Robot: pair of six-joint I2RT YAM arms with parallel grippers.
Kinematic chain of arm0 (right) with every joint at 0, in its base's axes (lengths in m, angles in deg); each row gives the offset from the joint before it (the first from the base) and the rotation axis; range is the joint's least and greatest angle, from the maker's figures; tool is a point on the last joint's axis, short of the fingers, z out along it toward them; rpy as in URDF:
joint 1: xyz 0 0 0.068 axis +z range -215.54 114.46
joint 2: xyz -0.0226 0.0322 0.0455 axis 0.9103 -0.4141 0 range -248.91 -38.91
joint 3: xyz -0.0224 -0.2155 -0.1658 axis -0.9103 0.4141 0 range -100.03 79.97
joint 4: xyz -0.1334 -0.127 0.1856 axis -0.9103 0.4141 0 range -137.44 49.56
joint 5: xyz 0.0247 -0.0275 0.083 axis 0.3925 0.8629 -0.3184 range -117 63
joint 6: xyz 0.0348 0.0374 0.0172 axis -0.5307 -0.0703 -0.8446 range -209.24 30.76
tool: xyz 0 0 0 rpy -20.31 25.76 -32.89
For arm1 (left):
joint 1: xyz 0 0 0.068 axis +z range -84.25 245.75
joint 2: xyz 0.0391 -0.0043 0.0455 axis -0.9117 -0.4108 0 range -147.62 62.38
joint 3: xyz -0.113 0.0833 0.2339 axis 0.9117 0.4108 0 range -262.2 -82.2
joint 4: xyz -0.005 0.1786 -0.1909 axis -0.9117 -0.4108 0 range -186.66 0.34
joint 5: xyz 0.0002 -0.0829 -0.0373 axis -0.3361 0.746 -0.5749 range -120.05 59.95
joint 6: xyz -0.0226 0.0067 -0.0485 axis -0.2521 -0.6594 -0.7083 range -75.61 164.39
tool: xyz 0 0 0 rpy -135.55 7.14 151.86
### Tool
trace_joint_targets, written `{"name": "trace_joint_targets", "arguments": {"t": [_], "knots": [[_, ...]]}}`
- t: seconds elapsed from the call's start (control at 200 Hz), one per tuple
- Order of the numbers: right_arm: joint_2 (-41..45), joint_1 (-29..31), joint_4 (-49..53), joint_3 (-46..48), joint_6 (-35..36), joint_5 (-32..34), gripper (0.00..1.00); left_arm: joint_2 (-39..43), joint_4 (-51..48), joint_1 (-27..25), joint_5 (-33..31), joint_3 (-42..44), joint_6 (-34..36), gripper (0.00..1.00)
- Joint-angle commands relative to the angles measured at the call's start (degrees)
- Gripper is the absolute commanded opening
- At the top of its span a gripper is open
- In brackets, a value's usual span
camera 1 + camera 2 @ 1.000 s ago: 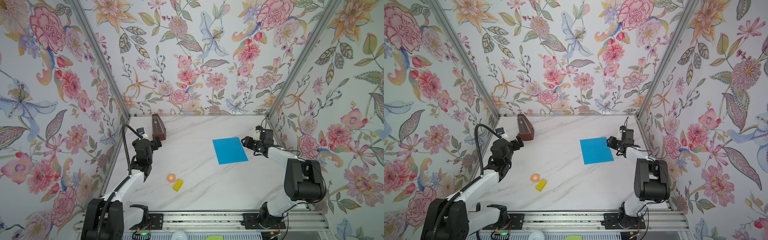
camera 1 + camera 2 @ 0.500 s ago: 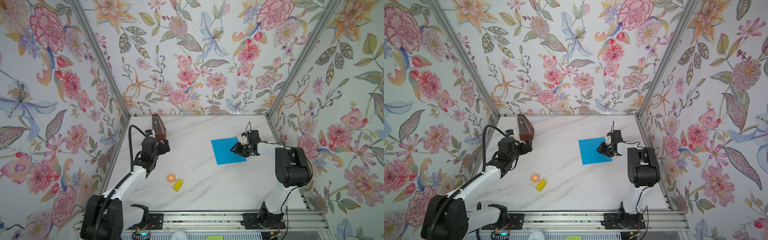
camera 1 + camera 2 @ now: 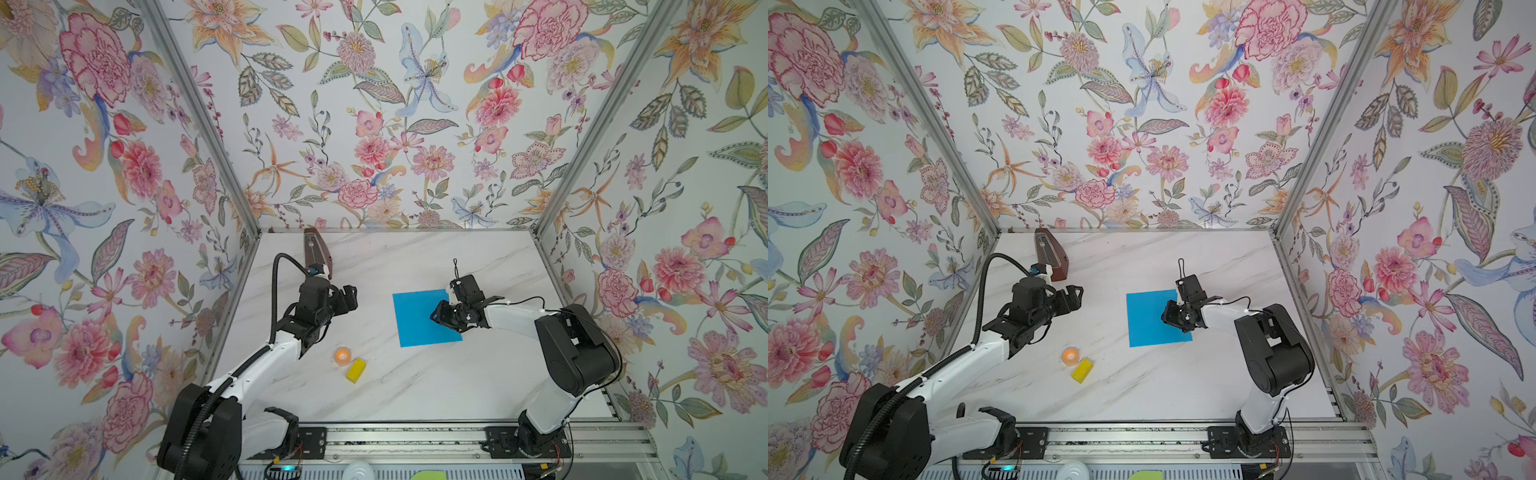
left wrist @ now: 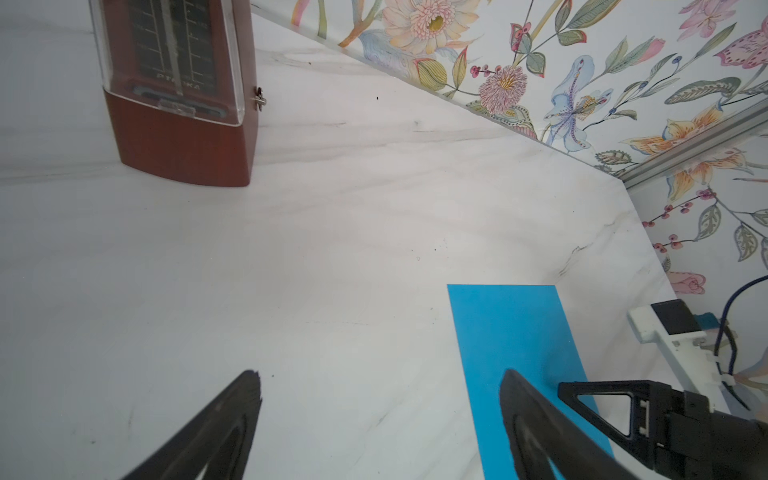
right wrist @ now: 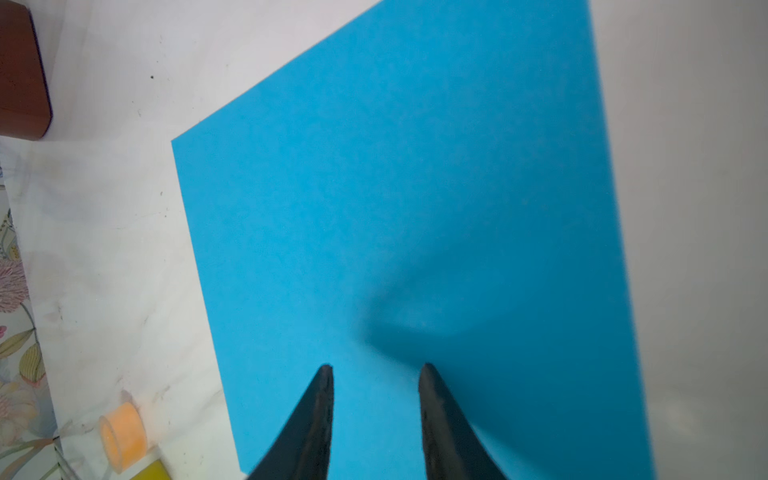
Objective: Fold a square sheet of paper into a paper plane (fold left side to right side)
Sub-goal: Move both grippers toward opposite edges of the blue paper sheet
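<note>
A thin, matte, bright blue square sheet of paper (image 3: 417,320) lies flat and uncreased on the white, grey-veined marble-look table (image 3: 415,388), slightly right of its centre and about midway between the far and near edges. The right pincer (image 5: 377,367) is released, its two tapered black fingers a narrow gap apart with nothing between them, tips low over the sheet's right half; contact cannot be told. The left pincer (image 3: 348,298) is spread wide and empty above bare table, apart from the sheet's left edge. A brown wooden metronome (image 3: 316,254) with a clear front cover stands in the far left corner; the lettering on its scale is too blurred to read. Toward the near left, a small orange ring (image 3: 343,355) sits just beside a yellow block (image 3: 356,370).
</note>
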Motion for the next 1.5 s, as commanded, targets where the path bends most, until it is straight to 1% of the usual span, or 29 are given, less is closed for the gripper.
{"name": "trace_joint_targets", "arguments": {"t": [0.0, 0.03, 0.04, 0.07, 0.15, 0.26, 0.345, 0.395, 0.47, 0.53, 0.545, 0.656, 0.666, 0.871, 1.026, 1.126, 1.181, 1.241, 1.496], "knots": [[-0.8, 3.6, 5.1, 4.0, -10.1, 6.9, 0.37, -0.4, -1.1, -2.2, -0.1, 1.8, -3.5, 0.90], [-0.4, 3.8, 4.3, 4.5, -11.3, 7.3, 0.37, -0.4, -1.0, -2.9, -0.2, 2.1, -4.0, 0.89], [-0.3, 5.1, 4.2, 4.6, -11.7, 7.4, 0.37, -0.5, -0.8, -3.2, -0.2, 2.2, -4.1, 0.89], [-0.1, 6.2, 3.4, 4.9, -12.7, 7.7, 0.37, -0.7, -0.7, -3.8, -0.3, 2.4, -4.6, 0.89], [0.0, 7.8, 1.8, 5.0, -14.4, 7.3, 0.37, -1.8, -0.4, -5.6, -0.4, 2.5, -5.3, 0.86], [0.6, 8.2, 1.8, 4.2, -14.3, 7.0, 0.39, -4.8, -1.7, -7.6, -0.8, 0.9, -6.3, 0.76], [2.7, 7.6, 0.4, 3.7, -11.6, 6.2, 0.42, -7.5, -1.7, -9.3, -0.3, -0.9, -5.9, 0.69], [3.9, 6.9, 0.0, 3.0, -9.5, 4.4, 0.45, -9.1, -1.6, -10.2, 0.1, -2.2, -5.7, 0.63], [4.2, 5.1, 0.0, 1.2, -6.6, -1.4, 0.49, -11.8, -1.9, -12.0, 0.3, -4.5, -5.2, 0.57], [4.0, 4.4, 1.0, 0.0, -5.6, -5.5, 0.50, -14.2, -2.4, -12.9, 0.7, -6.5, -5.1, 0.50], [4.1, 2.5, 1.6, -0.4, -5.3, -6.6, 0.50, -14.9, -2.7, -13.1, 0.7, -7.2, -5.1, 0.49], [5.2, -0.1, 3.5, -0.6, -3.6, -10.3, 0.51, -19.0, -7.4, -14.8, 0.5, -12.3, -4.5, 0.39], [5.4, -0.3, 3.8, -0.7, -3.4, -10.5, 0.52, -20.5, -7.8, -14.9, 0.5, -12.7, -4.4, 0.39], [6.3, -5.4, 11.9, -1.9, 1.0, -10.2, 0.53, -26.8, -11.1, -17.6, 1.6, -17.6, -3.6, 0.21], [4.0, -6.3, 18.5, -5.3, 5.8, -8.5, 0.59, -30.6, -12.6, -18.6, 3.7, -20.2, -2.7, 0.13], [2.0, -6.6, 21.9, -7.5, 7.5, -6.3, 0.62, -32.3, -12.8, -19.0, 4.6, -21.2, -2.5, 0.04], [1.3, -6.7, 23.0, -8.5, 8.1, -5.4, 0.63, -33.0, -12.8, -19.1, 4.9, -21.3, -2.6, 0.01], [0.6, -6.9, 23.1, -9.0, 8.3, -5.4, 0.64, -33.5, -12.6, -19.1, 5.2, -21.2, -2.7, 0.00], [-2.4, -6.8, 23.4, -10.5, 9.0, -6.0, 0.74, -35.1, -14.1, -19.1, 5.1, -21.5, -2.4, 0.00]]}}
